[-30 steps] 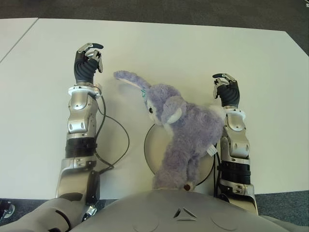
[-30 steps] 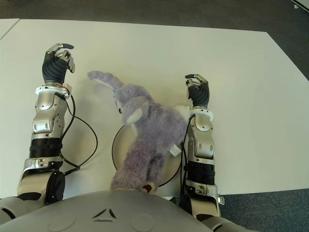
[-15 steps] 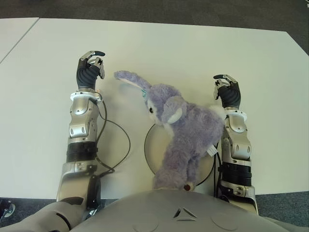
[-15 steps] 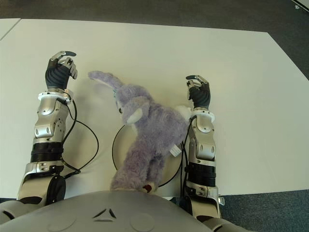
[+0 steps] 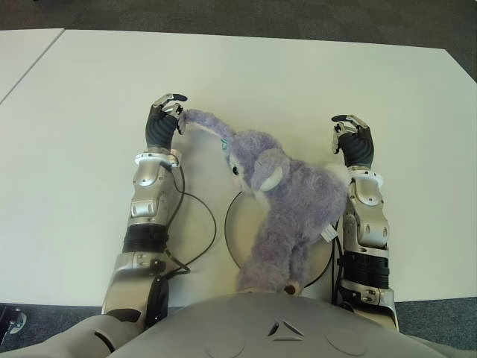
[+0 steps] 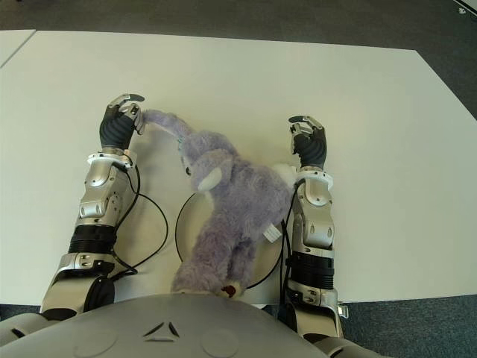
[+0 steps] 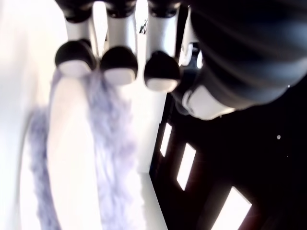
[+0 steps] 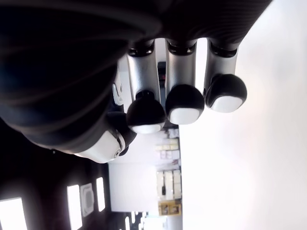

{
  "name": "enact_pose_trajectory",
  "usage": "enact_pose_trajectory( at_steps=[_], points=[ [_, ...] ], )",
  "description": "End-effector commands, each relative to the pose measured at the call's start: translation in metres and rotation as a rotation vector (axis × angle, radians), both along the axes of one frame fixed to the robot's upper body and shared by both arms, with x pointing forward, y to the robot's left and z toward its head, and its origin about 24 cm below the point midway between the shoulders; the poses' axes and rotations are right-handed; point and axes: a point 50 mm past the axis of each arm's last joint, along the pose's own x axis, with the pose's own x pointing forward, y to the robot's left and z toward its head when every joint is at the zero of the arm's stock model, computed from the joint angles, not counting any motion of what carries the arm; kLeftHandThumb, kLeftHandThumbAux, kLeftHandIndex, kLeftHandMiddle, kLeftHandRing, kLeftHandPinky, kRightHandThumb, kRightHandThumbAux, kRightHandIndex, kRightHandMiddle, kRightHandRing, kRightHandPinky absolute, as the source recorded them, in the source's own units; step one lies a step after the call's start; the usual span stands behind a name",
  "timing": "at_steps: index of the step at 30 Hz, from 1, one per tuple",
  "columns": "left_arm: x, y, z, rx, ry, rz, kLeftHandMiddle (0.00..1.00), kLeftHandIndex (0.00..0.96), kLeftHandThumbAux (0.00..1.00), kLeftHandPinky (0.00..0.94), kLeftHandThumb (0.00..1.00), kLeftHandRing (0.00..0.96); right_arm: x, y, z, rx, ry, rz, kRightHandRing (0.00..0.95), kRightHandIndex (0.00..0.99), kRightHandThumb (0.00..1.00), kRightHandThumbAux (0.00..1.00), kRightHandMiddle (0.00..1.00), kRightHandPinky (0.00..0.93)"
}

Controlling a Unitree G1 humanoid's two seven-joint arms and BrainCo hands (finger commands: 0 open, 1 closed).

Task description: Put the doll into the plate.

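Doll (image 5: 287, 205), fluffy lilac, sprawled across plate (image 5: 237, 231), left robot hand (image 5: 165, 119) loose-fingered at ear tip

The plush rabbit doll (image 5: 287, 209) covers most of the white plate (image 5: 232, 231), leaving only its left rim and a sliver on the right showing. The doll's near end disappears behind the robot's torso (image 5: 261, 332). In the left wrist view the doll's ear (image 7: 91, 158) is blurred.

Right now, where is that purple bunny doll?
In the eye views the doll lies across the plate near the table's front edge, between the arms. Its long ear reaches the left robot hand; the right robot hand shows beside it.
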Motion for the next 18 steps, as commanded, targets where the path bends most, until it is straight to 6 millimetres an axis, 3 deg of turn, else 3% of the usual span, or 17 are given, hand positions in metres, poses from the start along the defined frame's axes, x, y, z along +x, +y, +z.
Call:
enact_pose_trajectory(
  at_steps=[1,18],
  points=[
    [-0.0128,-0.0047,-0.0269,-0.038,0.089,-0.015,0.887,0.442,0.704,0.866,0.711,0.888,-0.0031,-0.0022,-0.0061,0.015,0.011,-0.008,0.881,0.440,0.716,0.716,0.892,0.886],
    [-0.0141,-0.0023,-0.0263,-0.025,0.076,0.006,0.880,0.442,0.704,0.855,0.713,0.879,-0.0041,-0.0035,-0.0076,0.007,0.009,-0.006,0.885,0.440,0.716,0.716,0.896,0.888]
  ],
)
